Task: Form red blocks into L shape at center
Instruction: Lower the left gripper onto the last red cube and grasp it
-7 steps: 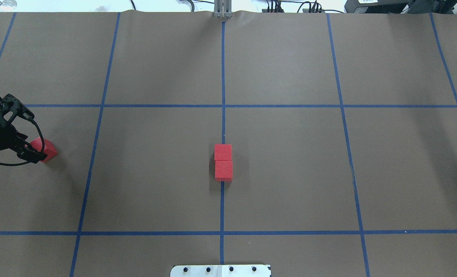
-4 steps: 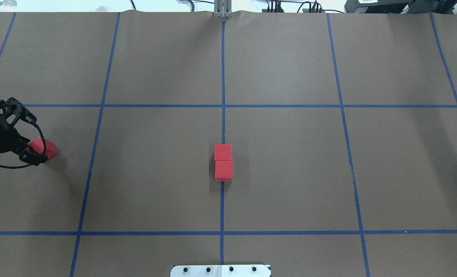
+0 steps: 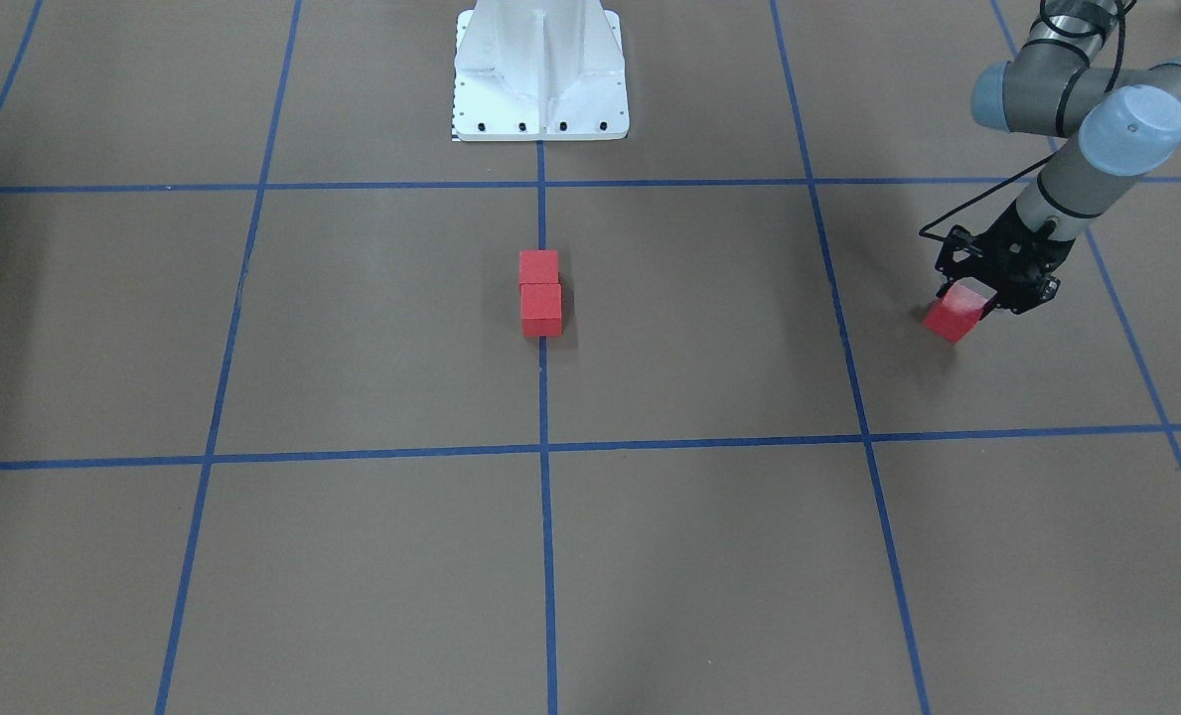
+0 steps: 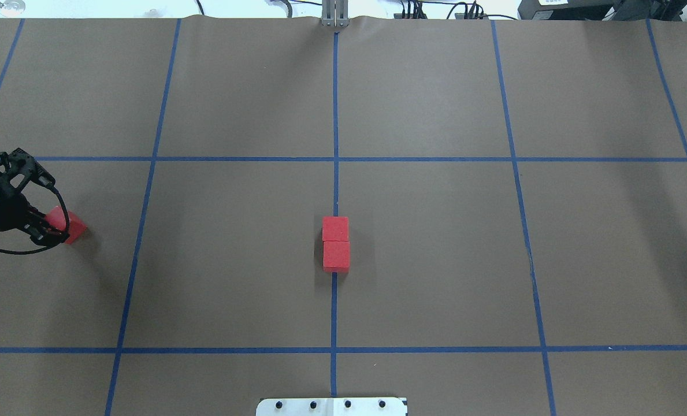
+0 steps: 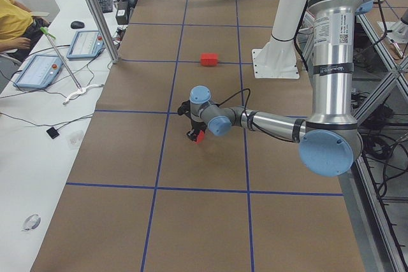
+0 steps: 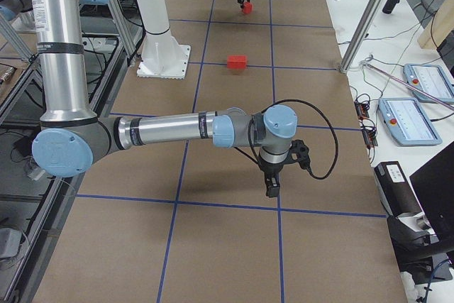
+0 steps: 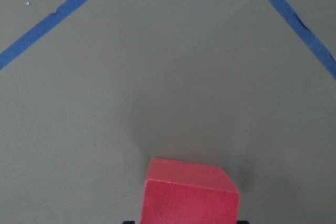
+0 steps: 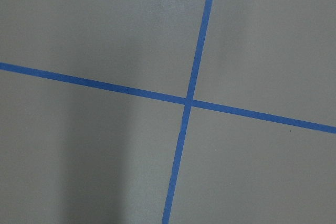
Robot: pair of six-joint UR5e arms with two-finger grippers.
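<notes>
The left fingers (image 4: 53, 235) are clamped on a red cube (image 4: 70, 224). It sits tilted between them, out toward the left end of the desk (image 4: 435, 260) and well apart from the middle. I can't make out whether the cube rests on the brown paper or hangs just over it. Behind the fingers, the grey left arm (image 3: 1077, 179) bends down from the robot's side.

At the middle of the desk, two other red cubes (image 4: 335, 231) lie touching face to face. They make a short straight row on the central blue tape line (image 4: 334, 115), out in front of the white base (image 4: 331, 406).

The right fingers (image 6: 272, 188) point down over the desk's right end, near a crossing of tape lines. I cannot tell if they are wide or narrow. The right arm (image 6: 170, 129) stretches out low to reach them.
</notes>
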